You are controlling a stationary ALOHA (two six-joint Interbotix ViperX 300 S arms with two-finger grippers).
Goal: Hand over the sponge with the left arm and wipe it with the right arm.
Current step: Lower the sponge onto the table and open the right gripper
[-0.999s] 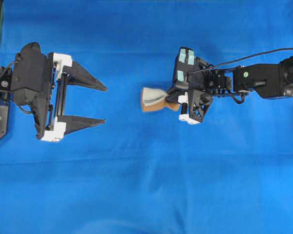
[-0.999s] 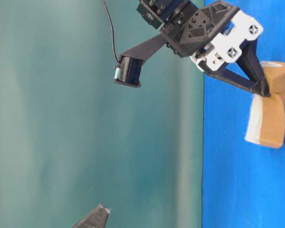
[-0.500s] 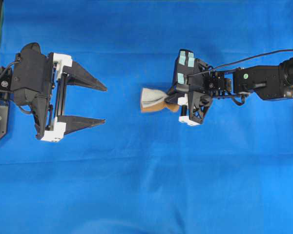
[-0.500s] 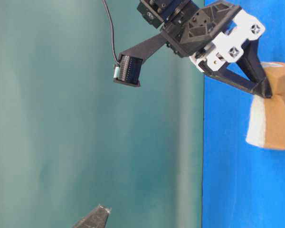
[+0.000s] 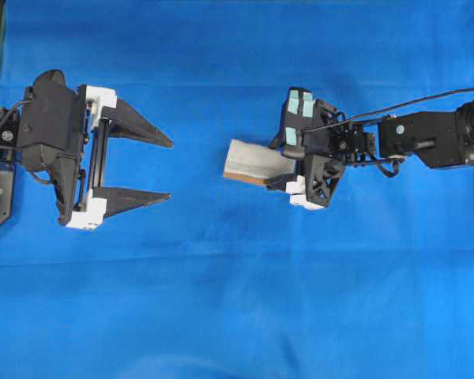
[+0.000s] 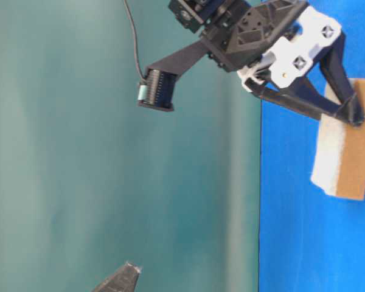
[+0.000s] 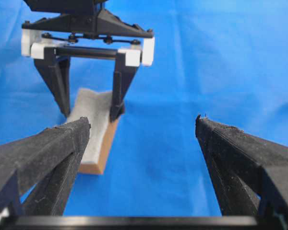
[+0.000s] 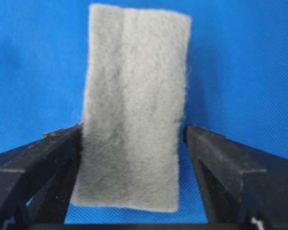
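Note:
The sponge (image 5: 249,160) lies flat on the blue cloth, grey-white face up and tan layer below, and is back to its full rectangle. My right gripper (image 5: 280,166), with the pale blue-green patches, straddles its near end. Its jaws stand apart at sponge width. In the right wrist view the sponge (image 8: 134,105) touches the left finger (image 8: 53,148), with a thin gap at the right finger (image 8: 216,153). My left gripper (image 5: 171,170), plain black, is wide open and empty well left of the sponge. In its wrist view the sponge (image 7: 93,124) lies ahead and to the left.
Blue cloth (image 5: 237,300) covers the whole table. In the table-level view the sponge (image 6: 347,146) lies flat under the right gripper (image 6: 351,115), and one left fingertip (image 6: 128,269) shows at the bottom edge. A cable (image 5: 426,99) trails from the right arm.
The right gripper's jaws have spread. The sponge, pinched into a narrow waist before, has sprung back flat on the cloth. The left arm has not moved.

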